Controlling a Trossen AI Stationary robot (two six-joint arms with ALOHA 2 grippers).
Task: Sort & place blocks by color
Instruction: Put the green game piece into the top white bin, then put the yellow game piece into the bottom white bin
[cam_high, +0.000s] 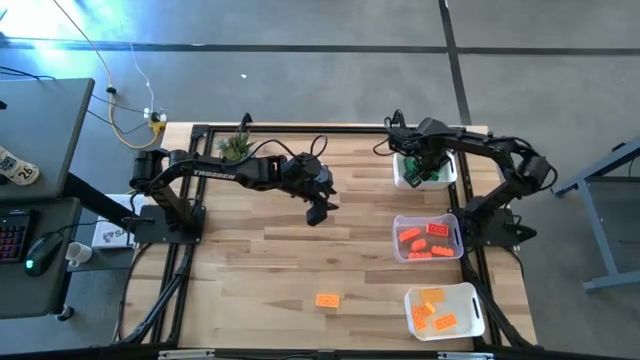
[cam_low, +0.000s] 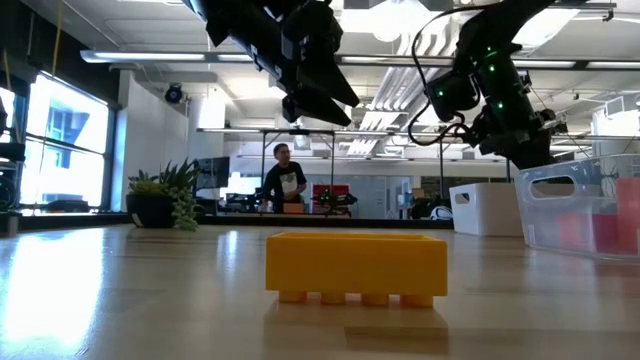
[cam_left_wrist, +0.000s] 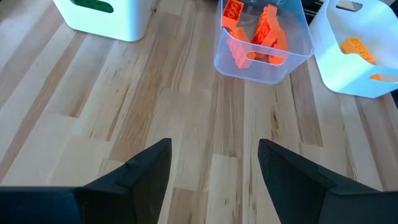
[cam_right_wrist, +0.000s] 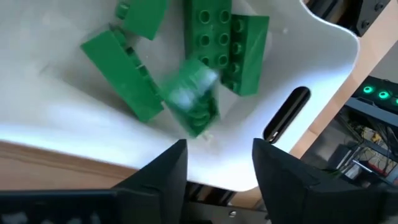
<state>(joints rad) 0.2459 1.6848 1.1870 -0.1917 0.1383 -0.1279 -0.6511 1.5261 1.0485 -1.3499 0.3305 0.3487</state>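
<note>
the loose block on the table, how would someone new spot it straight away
Start at the wooden table and find the three bins lined up along the right arm's side. Look away from them, towards the near edge, for a lone yellow-orange block lying flat on bare wood. Every other block sits inside a bin; this one alone does not.

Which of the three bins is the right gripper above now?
The white bin with green blocks, farthest back on the right. The right gripper, open, hangs over it; the other two bins hold orange blocks.
</note>
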